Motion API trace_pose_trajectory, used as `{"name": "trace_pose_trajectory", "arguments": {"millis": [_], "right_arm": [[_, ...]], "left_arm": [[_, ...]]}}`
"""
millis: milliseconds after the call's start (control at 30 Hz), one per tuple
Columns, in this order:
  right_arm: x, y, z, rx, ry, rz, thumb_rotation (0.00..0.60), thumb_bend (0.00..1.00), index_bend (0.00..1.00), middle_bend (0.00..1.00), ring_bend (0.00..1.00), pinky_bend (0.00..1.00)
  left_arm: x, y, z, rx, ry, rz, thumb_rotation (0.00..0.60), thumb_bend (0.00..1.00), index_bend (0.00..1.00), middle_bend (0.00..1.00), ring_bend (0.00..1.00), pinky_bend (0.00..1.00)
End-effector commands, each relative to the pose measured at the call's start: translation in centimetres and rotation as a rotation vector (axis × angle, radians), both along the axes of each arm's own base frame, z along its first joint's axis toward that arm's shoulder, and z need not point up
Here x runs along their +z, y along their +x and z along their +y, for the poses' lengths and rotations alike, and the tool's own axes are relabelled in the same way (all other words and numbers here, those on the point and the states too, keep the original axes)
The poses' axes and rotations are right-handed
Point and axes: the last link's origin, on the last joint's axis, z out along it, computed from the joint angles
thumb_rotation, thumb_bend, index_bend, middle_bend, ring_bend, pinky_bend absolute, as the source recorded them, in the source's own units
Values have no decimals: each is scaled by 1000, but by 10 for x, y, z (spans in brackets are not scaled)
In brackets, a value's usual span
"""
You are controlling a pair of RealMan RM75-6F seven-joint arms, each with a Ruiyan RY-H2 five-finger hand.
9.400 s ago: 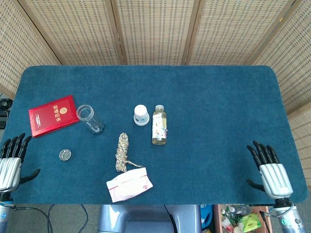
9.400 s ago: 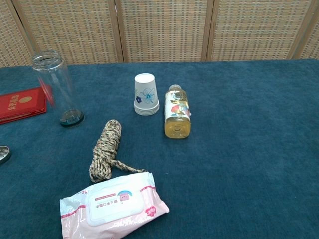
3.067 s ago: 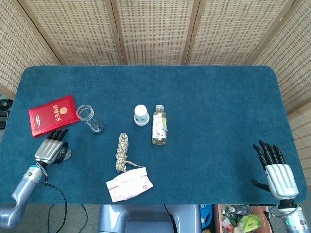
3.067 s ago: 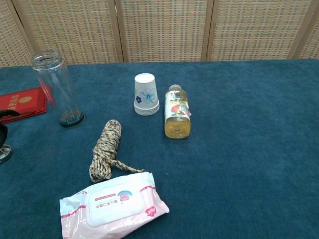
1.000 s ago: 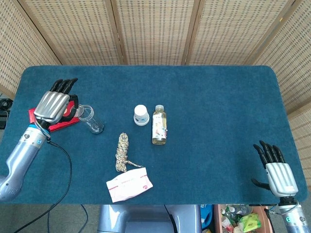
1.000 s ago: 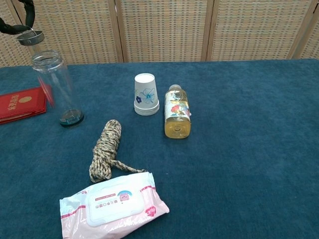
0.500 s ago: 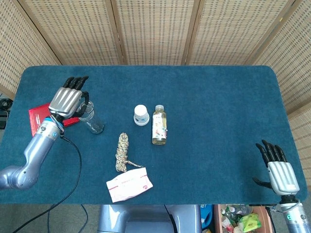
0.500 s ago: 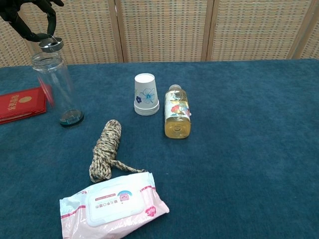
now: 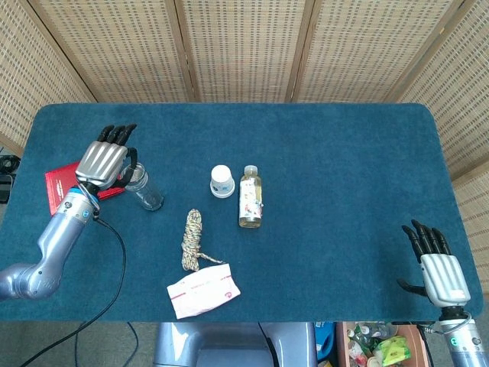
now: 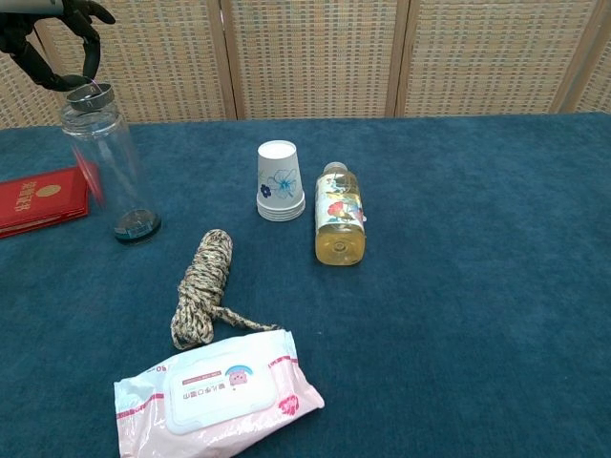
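Note:
A tall clear glass jar [image 10: 110, 167] stands upright at the left of the table, also seen from above as the jar [image 9: 147, 189]. A small round metal lid [image 10: 89, 93] sits at its mouth, pinched by my left hand [image 10: 46, 43]. From the head camera, the left hand [image 9: 103, 162] is beside the jar's top and the lid shows by its thumb. My right hand [image 9: 438, 266] is open at the table's near right edge, holding nothing, far from every object.
A red booklet [image 9: 58, 191] lies left of the jar. A stack of paper cups [image 10: 280, 181] and a lying bottle of yellow drink [image 10: 339, 215] are mid-table. A coiled rope [image 10: 202, 286] and a wipes pack [image 10: 218, 391] lie nearer. A wicker screen stands behind the blue table [image 9: 344, 176].
My left hand picked the lid up from the table, carried it over the jar, and in the last second lowered it to the jar's mouth. The right hand barely moved.

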Motion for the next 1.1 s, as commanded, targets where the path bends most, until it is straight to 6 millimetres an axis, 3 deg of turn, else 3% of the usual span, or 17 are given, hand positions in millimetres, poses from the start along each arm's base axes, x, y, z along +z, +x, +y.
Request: {"name": "trace_pose_trajectory", "arguments": {"millis": [33,767,833,967,1100], "right_arm": [[0,0,0,0,-1,0,600,0,67,0,0,0],[1,1,-1,3,-8,-6,600,0,67,0,0,0],[1,1,-1,3,-8,-6,600,0,67,0,0,0],[1,1,0,4,-8,-8,600,0,67,0,0,0],[1,1,0,5,-11,-8,600,0,67,0,0,0]], "left_arm": [[-1,-1,0,1,-3,0,600,468,576,0,0,0],[-5,-5,-2,16,-5,22,600,468,571,0,0,0],[-5,-5,-2,16,-2,23,600,468,513,0,0,0],[-4,-5,-2,14,5,31,600,467,241,0,0,0],[-4,-4,-3,10,8,40,600,463,149,0,0,0]]}}
